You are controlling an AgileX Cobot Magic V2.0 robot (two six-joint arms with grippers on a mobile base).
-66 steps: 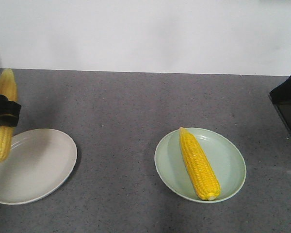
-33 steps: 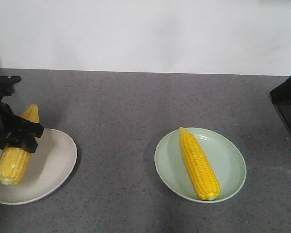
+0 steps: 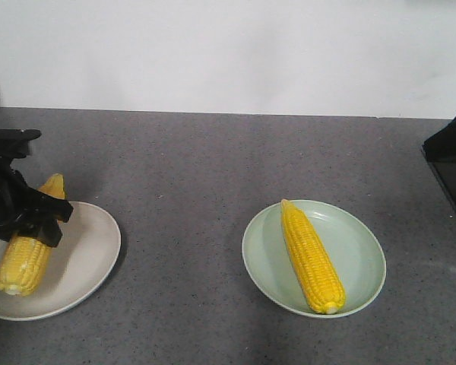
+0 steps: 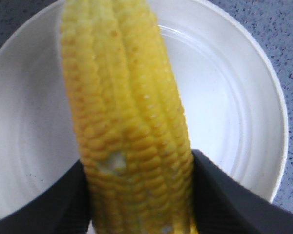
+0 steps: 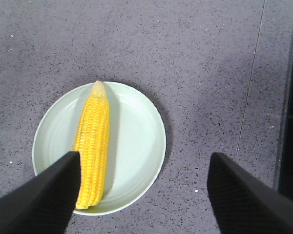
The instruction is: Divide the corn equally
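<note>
- The left gripper [image 3: 23, 217] is at the far left of the grey table [image 3: 197, 167]; its black fingers [image 4: 224, 200] are closed against both sides of a corn cob [image 3: 26, 243], well short of meeting because the cob fills the gap between them
- That cob lies slanted under the gripper, its pointed tip sticking out past the fingers toward the wall and its blunt end on the near side; in the front view its lower part looks to be on the white plate [image 3: 83, 258] directly beneath the gripper, though actual contact cannot be confirmed; the wrist view shows the plate's bowl behind the cob on both sides
- Well to the right of that gripper sits a pale green plate [image 3: 357, 251] with a second corn cob [image 3: 311, 258] lying loose across it, tip toward the wall
- The right gripper [image 5: 144, 190] hangs above the table with its fingers spread wide and nothing between them; the green plate and its cob lie below, beside the left finger; a black panel [image 3: 452, 167] stands at the table's right edge
</note>
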